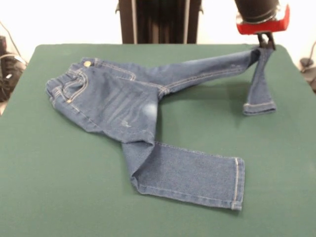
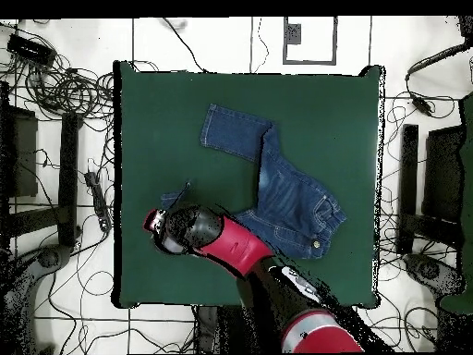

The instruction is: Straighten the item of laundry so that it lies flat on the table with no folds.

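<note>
A small pair of blue jeans lies on the green desk. In the front view the waistband, with its brass button, sits toward ten o'clock from the desk's middle. The seat and thighs spread out from there, with pale faded patches on the fabric.

One leg bends sharply at the knee, folds over itself and runs toward five o'clock. It lies flat and ends in a hemmed cuff.

The other leg stretches toward two o'clock and rises off the desk near its end. The gripper hangs there below the red and black arm. The jaws are closed on the fabric just above the ankle. The leg is draped over that point, and its cuff hangs down with its hem touching or just above the desk.

In the overhead view the arm reaches in from six o'clock and covers the lifted leg. Only a bit of denim shows beside the arm's head at about nine o'clock. The flat leg points toward ten o'clock, and the waistband lies toward four o'clock. Cables lie on the floor around the desk.
</note>
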You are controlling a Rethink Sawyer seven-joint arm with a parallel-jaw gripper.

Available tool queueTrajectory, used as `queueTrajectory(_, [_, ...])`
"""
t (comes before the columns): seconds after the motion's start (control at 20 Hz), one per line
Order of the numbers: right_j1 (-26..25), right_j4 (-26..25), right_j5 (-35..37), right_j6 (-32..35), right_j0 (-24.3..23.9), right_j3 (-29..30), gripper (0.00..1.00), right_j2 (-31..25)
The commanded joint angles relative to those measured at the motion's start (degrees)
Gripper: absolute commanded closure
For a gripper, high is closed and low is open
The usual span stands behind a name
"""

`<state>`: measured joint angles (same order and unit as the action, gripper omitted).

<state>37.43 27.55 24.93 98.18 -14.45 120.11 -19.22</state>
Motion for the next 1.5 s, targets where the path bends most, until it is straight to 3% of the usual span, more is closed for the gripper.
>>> queueTrajectory(0.05, [0.0,4.0,5.8,13.4,3.0,2.3,1.00,-4.9])
queueTrajectory(0.4, [-2.4,1.9,2.5,9.5,1.5,0.2,1.00,-4.0])
queueTrajectory(0.45, [-2.7,2.1,0.9,8.9,0.5,0.8,0.00,-4.9])
queueTrajectory(0.6, [-2.5,0.8,-0.4,8.5,0.7,-0.1,0.00,-3.3])
queueTrajectory(0.85, [0.6,-9.5,5.3,9.8,9.6,-13.6,0.00,15.7])
queueTrajectory(1.0, [1.0,-13.8,6.8,10.1,13.2,-18.7,0.00,21.9])
queueTrajectory(1.5, [-5.5,-18.4,2.0,8.1,12.4,-27.8,0.00,24.9])
